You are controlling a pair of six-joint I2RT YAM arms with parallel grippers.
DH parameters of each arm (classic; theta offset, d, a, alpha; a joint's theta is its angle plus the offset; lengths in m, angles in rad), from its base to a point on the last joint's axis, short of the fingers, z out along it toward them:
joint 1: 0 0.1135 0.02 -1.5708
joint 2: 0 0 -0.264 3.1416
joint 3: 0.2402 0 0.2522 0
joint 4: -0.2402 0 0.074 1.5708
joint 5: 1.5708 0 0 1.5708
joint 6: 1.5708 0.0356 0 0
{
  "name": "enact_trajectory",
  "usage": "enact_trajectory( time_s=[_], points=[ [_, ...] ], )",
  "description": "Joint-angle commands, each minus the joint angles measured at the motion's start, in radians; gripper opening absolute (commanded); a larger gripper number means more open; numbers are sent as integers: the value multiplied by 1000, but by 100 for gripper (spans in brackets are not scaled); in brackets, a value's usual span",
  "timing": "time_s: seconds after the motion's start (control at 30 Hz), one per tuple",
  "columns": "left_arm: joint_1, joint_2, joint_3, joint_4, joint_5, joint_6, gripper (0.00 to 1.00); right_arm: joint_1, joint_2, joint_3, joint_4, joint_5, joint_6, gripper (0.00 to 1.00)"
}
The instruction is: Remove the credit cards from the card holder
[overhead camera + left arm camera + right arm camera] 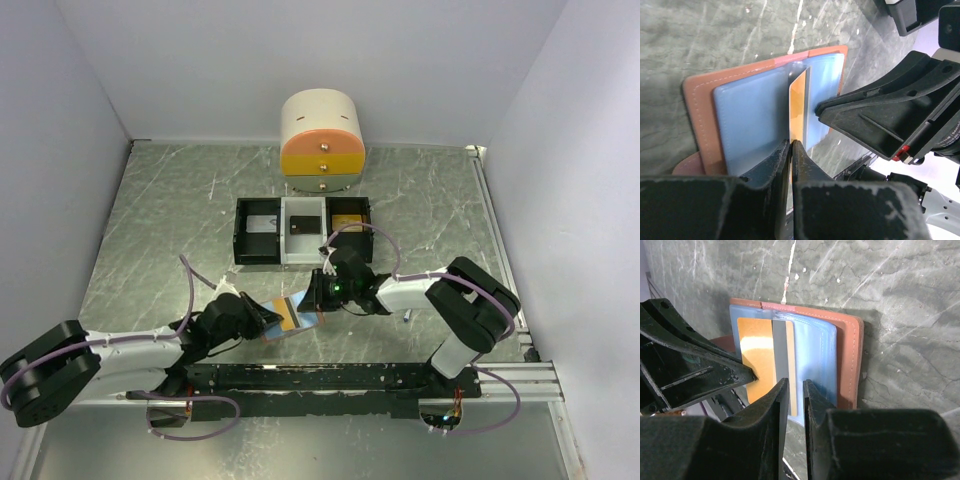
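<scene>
Left jaws pinched on the orange card's (799, 107) edge, card partly out of the blue pocket. Right jaws nearly together, clamping the holder (700, 110) lining just beside it. Looks like a brace so the pull doesn't drag the holder along. Holder is open between both arms, over the near worktop (715, 35). One card edge sits in the sleeve, so pull straight along the pocket. There's free room toward the left arm, and the trays (258, 240) are close behind.

trays (243, 232) close behind card holder (283, 304)
</scene>
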Motion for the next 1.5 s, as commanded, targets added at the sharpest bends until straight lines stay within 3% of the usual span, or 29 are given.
enact_trajectory(
  time_s=[0.0,0.43,0.6,1.03,1.3,1.47],
  points=[
    [-7,-43,-26,-75,-40,17,15,1,-17,5,-77,18,-25,19],
    [-7,-11,17,-94,-24,49,16,27,-31,70,-40,-106,-64,19],
    [-7,9,21,-80,-13,44,19,27,59,114,-109,-48,-57,18],
    [-7,29,-2,23,-25,6,31,26,63,6,-28,-7,2,18],
    [-7,98,-22,132,-11,-20,24,26,74,-8,9,-27,21,18],
    [-7,76,-21,90,-16,-14,14,26,62,1,-13,-18,11,18]
  ],
)
